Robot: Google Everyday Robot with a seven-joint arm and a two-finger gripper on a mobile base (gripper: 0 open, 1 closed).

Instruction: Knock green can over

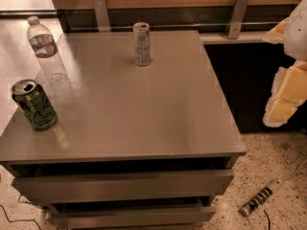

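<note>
The green can [33, 104] stands upright near the front left corner of the grey cabinet top [144, 109]. It is short and dark green, with pale cursive lettering and a silver top. My gripper [276, 71] is at the right edge of the view, off the right side of the cabinet and far from the can. Its pale yellow fingers [285, 97] stand apart, with nothing between them.
A slim silver-grey can [142, 44] stands upright at the back middle of the top. A clear plastic water bottle [46, 49] stands at the back left. Two drawers [124, 186] are slightly open at the front. A power strip [261, 202] lies on the speckled floor at the right.
</note>
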